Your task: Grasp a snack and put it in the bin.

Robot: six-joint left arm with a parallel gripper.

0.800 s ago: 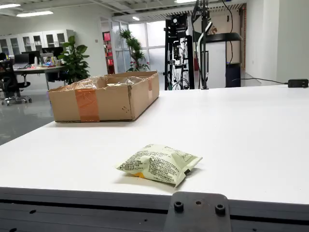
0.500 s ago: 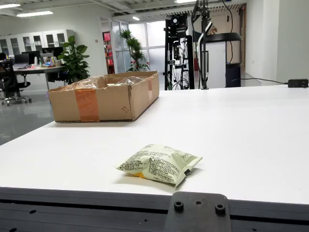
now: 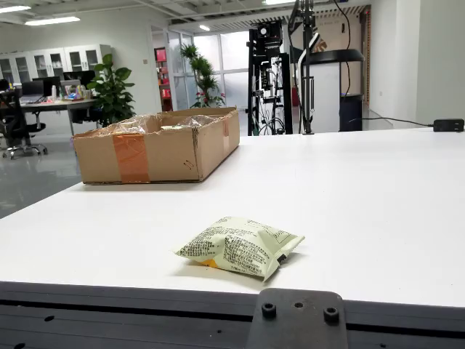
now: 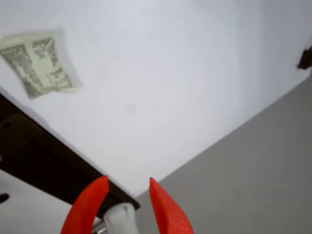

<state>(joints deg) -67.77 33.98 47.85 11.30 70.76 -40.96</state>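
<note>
A pale green snack bag [image 3: 240, 247] with dark print lies flat on the white table [image 3: 363, 203], near its front edge in the side view. An open cardboard box [image 3: 156, 145] with brown tape and a plastic liner stands at the back left. In the view that rides on the gripper, the same snack bag [image 4: 39, 63] lies at the upper left. My gripper [image 4: 128, 179] hangs high over the table's corner, far from the bag. Its two red fingers [image 4: 163, 209] stand apart, open, with nothing between them. The side view does not show the gripper.
A dark frame rail [image 4: 44, 156] runs along the table's edge, with grey floor [image 4: 253, 185] beyond it. A small black device [image 3: 448, 125] sits at the table's far right edge. A dark bracket [image 3: 294, 320] is bolted to the front rail. Black equipment stands [image 3: 305, 65] rise behind the table.
</note>
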